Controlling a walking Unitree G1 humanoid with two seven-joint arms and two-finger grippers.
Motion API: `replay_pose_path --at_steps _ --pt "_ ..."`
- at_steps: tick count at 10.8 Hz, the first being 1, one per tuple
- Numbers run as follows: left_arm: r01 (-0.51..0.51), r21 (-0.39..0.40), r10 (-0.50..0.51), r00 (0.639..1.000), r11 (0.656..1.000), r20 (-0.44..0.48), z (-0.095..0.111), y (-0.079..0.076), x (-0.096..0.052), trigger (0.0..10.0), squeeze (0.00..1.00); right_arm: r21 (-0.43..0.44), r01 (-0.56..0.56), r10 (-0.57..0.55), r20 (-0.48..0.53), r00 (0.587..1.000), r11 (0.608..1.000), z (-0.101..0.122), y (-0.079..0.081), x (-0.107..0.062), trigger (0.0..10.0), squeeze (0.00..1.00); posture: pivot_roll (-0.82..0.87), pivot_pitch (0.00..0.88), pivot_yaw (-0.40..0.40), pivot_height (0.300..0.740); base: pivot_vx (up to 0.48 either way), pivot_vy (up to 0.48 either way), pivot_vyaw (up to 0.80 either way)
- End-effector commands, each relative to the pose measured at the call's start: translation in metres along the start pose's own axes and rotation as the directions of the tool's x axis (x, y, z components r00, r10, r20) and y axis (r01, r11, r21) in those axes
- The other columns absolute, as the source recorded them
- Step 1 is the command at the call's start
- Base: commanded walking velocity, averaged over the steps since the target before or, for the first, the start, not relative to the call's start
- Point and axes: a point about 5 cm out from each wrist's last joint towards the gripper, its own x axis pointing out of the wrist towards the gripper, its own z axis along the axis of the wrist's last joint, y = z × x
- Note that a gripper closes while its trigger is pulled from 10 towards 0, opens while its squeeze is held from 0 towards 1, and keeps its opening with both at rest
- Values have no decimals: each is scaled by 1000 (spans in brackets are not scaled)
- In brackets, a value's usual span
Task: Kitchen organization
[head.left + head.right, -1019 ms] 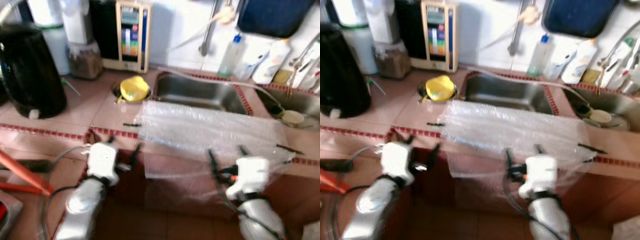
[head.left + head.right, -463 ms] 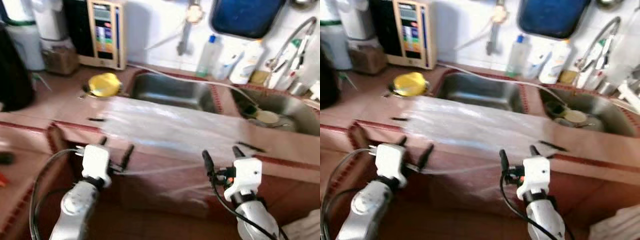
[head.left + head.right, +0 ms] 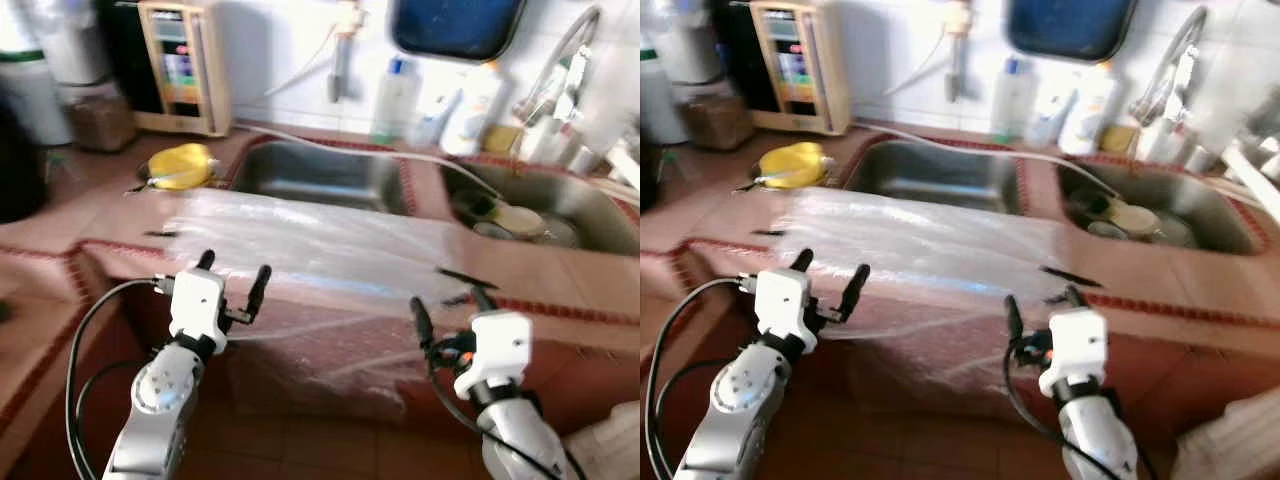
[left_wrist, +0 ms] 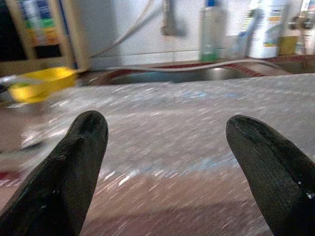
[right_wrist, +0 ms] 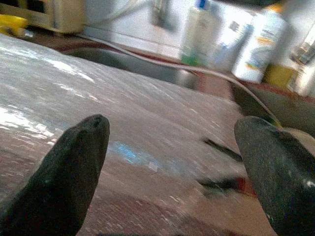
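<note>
Counter (image 3: pixel 90 215) bubble wrap (image 3: pixel 300 245) beside sink (image 3: pixel 320 175)

Two silver arms with rounded, shiny joints end in boxy white wrist housings below the tabletop (image 3: pixel 60 215) edge. Each carries a tool of two long black fingers with blunt, rounded tips — the left tool (image 3: pixel 233 277), the right tool (image 3: pixel 447 305). A black cable loops beside the left arm; the right housing shows a small orange-red spot and black cabling.
</note>
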Motion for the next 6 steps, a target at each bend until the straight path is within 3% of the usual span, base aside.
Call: replay_pose_path --at_steps 1,2,6 --pt "4 1 -3 1000 1000 -26 -4 -1 -1 10000 0 -22 -12 13 13 1000 1000 3 1 3 10000 0 60 0 -62 740 0 0 794" --pt "6 0 -6 1000 1000 -30 -5 -2 -2 10000 0 -8 -9 9 12 1000 1000 2 2 3 10000 0 61 0 -61 740 0 0 788" --pt "76 -28 -76 997 997 -26 -6 -10 -3 10000 0 -1 17 -17 11 1000 1000 1 -1 1 10000 0 59 0 -55 740 0 0 0"
